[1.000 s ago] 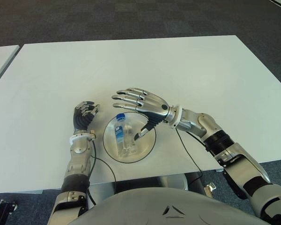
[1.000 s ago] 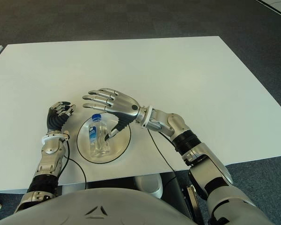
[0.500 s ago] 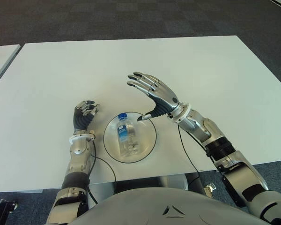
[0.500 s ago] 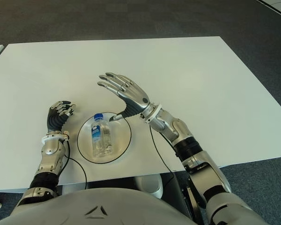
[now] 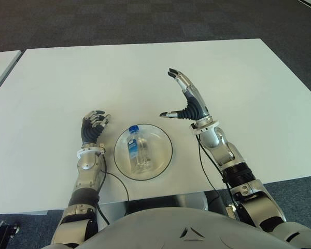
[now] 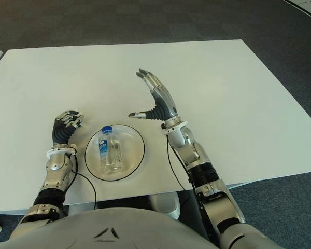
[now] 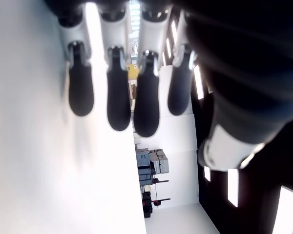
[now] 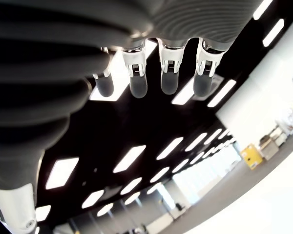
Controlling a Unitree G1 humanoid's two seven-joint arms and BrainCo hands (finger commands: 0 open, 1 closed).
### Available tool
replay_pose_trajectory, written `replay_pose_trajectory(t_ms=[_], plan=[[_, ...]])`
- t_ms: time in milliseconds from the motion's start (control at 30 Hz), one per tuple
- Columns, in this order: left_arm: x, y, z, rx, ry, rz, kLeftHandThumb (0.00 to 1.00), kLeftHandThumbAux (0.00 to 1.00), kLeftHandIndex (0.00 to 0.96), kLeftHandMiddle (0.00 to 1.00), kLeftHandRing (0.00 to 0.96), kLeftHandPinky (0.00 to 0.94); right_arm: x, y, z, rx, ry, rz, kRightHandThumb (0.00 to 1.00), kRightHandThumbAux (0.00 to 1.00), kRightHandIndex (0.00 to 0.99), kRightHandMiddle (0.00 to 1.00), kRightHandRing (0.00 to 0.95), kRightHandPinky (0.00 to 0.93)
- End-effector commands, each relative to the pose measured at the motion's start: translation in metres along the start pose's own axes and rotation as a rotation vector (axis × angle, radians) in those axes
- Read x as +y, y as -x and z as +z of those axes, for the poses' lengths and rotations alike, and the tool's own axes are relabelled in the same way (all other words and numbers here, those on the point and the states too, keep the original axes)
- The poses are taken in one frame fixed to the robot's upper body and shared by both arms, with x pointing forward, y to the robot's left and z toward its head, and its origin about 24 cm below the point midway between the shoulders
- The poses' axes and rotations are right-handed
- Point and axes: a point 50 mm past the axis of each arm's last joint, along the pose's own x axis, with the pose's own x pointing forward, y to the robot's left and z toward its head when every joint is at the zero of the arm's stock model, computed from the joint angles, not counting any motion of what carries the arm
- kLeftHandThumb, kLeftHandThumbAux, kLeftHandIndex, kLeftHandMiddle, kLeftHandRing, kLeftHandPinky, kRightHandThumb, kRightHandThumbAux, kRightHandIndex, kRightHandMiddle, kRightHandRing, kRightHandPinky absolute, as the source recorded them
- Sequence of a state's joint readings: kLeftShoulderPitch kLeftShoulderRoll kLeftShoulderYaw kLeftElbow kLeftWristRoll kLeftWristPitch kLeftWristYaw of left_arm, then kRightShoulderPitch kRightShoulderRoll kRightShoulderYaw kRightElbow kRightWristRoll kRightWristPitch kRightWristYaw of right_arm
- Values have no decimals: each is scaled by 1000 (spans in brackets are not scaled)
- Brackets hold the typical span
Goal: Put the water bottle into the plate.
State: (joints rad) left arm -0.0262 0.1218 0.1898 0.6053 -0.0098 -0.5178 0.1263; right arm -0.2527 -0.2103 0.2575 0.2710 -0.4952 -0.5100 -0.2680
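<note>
Near the table's front edge: the plate (image 5: pixel 158 166), a clear glass dish, sits on the white table (image 5: pixel 249 78) between my two hands.
Water bottle: the water bottle (image 5: pixel 137 150) lies on its side inside the plate, touching its floor, blue cap toward the table's far edge and base toward me.
Long axis: it runs roughly front to back, tilted slightly, and fits inside the rim.
Right hand: my right hand (image 5: pixel 186 101) is raised above the table to the right of the plate and farther back, fingers spread and pointing up, thumb out toward the plate, holding nothing.
Left hand: my left hand (image 5: pixel 93 127) shows just to the left of the plate, fingers curled in, holding nothing.
Key relation: the bottle lies to the left of my right hand and nearer the front edge, well apart from its fingertips; my left hand is the nearer one.
Progress: I judge the placing done.
Next: I only need to keep both hands away from the plate's rim so the bottle does not roll.
</note>
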Motion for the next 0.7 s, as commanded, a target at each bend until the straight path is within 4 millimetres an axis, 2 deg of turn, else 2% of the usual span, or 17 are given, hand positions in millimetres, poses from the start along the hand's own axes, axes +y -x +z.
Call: replay_pose_trajectory(t_ms=[33,233,367,533,700], plan=[[2,2,-5,6,-8,-4,704,716,433,611,591,579,0,11,-14,121,-86,-66,208,713,20,0,11,150],[6,1,-8,3,-29,-39,701,720,432,612,596,591,-2,16,-24,209,-170,-159,295,754,112,75,99,215],[6,0,-9,5,-31,-46,701,720,432,619,606,604,-2,18,-28,242,-206,-202,308,805,149,119,141,243],[6,-1,-8,-2,-35,-58,701,721,432,624,611,602,0,25,-34,294,-278,-233,330,918,210,212,217,302],[7,-1,-8,6,-27,-55,701,720,432,626,612,602,1,30,-40,342,-336,-236,308,985,266,277,273,337]])
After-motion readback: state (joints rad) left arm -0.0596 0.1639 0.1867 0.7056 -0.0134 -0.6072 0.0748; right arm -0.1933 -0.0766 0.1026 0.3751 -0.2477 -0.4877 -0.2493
